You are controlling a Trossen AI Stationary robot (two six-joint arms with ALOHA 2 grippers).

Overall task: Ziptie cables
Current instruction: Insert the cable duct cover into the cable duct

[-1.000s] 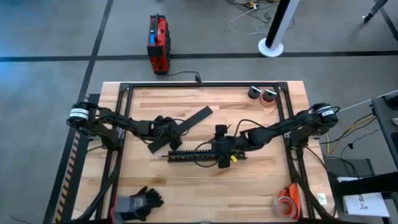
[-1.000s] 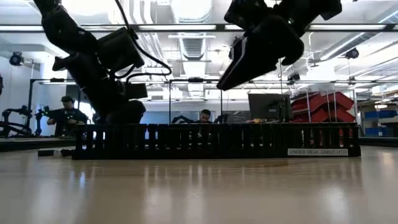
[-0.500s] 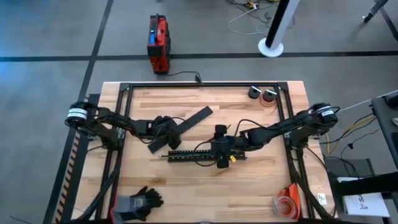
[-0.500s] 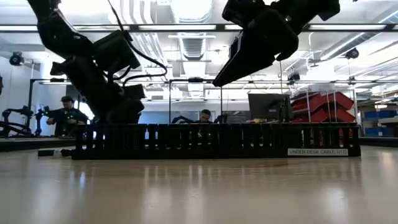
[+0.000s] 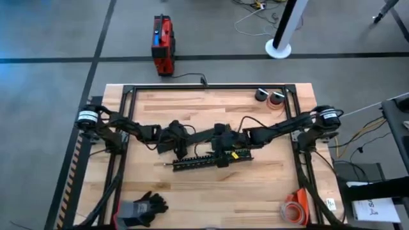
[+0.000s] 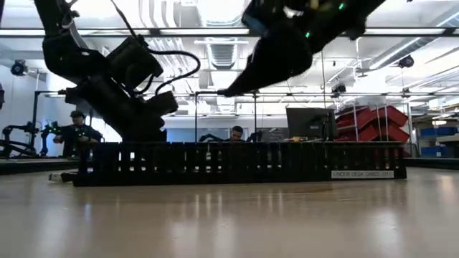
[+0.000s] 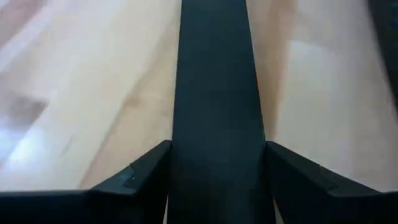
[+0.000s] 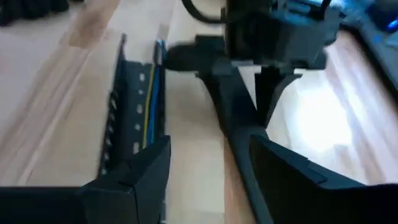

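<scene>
The cables [image 8: 148, 106] are thin yellow-green and pale wires lying along the channel of a long black slotted tray [image 5: 208, 160], which rests flat on the table. A flat black strip [image 5: 199, 135] runs between my two grippers, beyond the tray's far side. My left gripper [image 5: 177, 139] is shut on the strip's left end. My right gripper [image 5: 220, 138] stands open over the strip's right end [image 8: 239, 146], with the strip under one finger, not between the two. I cannot tell whether it touches. My left gripper pinches the flat black strip [image 7: 217, 124] by its two long edges, near its left end, between the two fingers [image 7: 146, 169]. The fingers point along the strip, toward the table's right. Whether the strip is clear of the table I cannot tell.
A black frame [image 5: 204, 87] rims the tabletop. Two tape rolls [image 5: 270, 97] stand at the far right, black gloves [image 5: 144, 206] lie at the near left, and an orange-and-grey object [image 5: 295, 208] lies at the near right. People sit in the room beyond [image 6: 75, 132].
My right gripper has left the slotted tray and gone toward the far-left, up to the strip's right end. My left gripper has moved right with the strip, which has turned from a steep diagonal to nearly level across the table. The tray has shifted slightly left.
</scene>
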